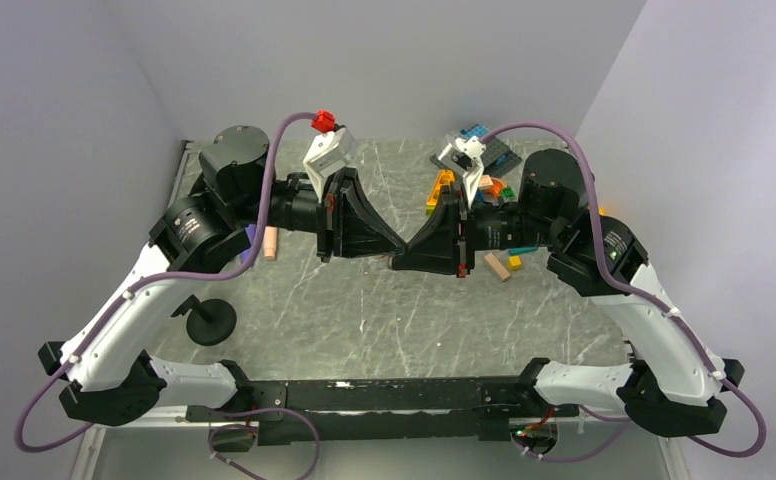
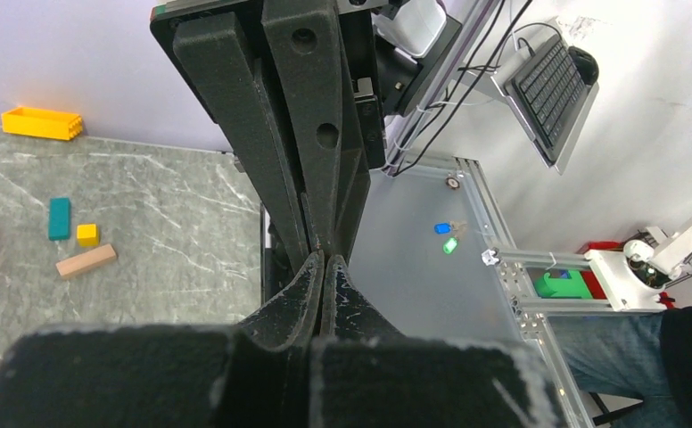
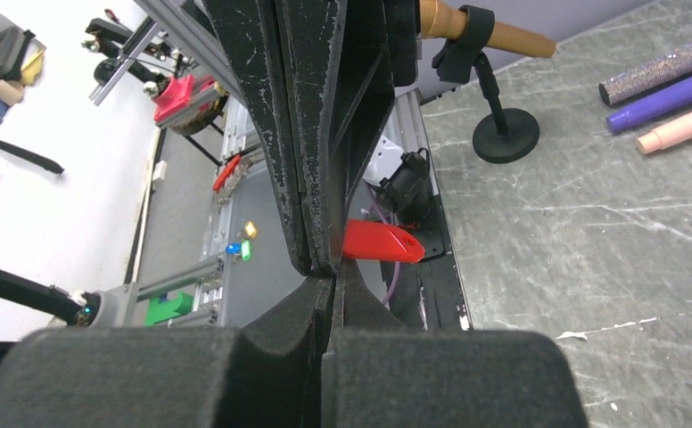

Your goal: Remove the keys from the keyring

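Observation:
My left gripper (image 1: 400, 246) and right gripper (image 1: 411, 251) meet tip to tip above the middle of the table, both shut. In the right wrist view the red tag of the keyring (image 3: 383, 242) sticks out sideways at the left gripper's fingertips (image 3: 311, 254), right where they touch my right gripper (image 3: 332, 282). The thin ring is hidden between the pads. The key is hidden too; only a thin pale sliver shows in the right gripper's seam. In the left wrist view the left gripper (image 2: 325, 259) is pressed shut against the right gripper's tips and no tag shows.
Toy blocks (image 1: 464, 185) lie at the back right, with a wooden block (image 1: 495, 267) near the right arm. A pink stick (image 1: 270, 243) and a black round stand (image 1: 211, 320) are by the left arm. Pens (image 3: 663, 85) lie on the marble top.

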Robot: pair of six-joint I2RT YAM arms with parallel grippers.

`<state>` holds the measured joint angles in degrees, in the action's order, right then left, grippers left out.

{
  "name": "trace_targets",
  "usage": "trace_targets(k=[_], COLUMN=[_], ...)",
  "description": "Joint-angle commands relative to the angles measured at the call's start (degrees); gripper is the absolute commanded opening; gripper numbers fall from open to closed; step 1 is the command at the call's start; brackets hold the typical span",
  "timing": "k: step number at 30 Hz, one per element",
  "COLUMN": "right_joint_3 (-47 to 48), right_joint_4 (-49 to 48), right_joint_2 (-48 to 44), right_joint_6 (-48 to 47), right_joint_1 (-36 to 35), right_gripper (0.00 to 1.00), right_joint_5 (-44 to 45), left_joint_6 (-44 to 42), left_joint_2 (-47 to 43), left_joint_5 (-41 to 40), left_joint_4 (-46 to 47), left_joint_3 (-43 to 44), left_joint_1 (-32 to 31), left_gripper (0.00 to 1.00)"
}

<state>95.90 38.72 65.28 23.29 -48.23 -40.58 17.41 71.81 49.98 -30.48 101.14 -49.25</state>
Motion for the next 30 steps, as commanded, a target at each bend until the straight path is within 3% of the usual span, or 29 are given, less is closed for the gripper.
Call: trace_targets(k=[1, 10, 21, 30], right_joint_3=[3.2, 3.5, 1.0, 1.6], right_joint_4=[-12.4, -12.0, -16.8, -19.8], right_joint_2=[1.7, 1.2, -1.1, -1.3], right_joint_6=[-0.7, -1.8, -0.6, 0.9], right_joint_1=[0.5, 0.5, 0.5, 0.6], right_gripper=[0.0, 0.0, 0.0, 0.0], right_joint_5=[7.3, 9.7, 12.1, 10.9], left_joint_6=[-0.3, 5.5, 11.2, 12.6], left_joint_2=[1.1, -1.8, -6.6, -8.5], left_joint_5=[1.0, -13.3, -18.2, -16.8], left_joint_4=[-6.8, -3.4, 5.8, 11.5], left_joint_3=[-2.4, -5.2, -10.8, -12.5], left_joint_1=[-1.9, -1.3, -1.3, -0.9], left_gripper=[0.0, 0.0, 0.0, 0.0])
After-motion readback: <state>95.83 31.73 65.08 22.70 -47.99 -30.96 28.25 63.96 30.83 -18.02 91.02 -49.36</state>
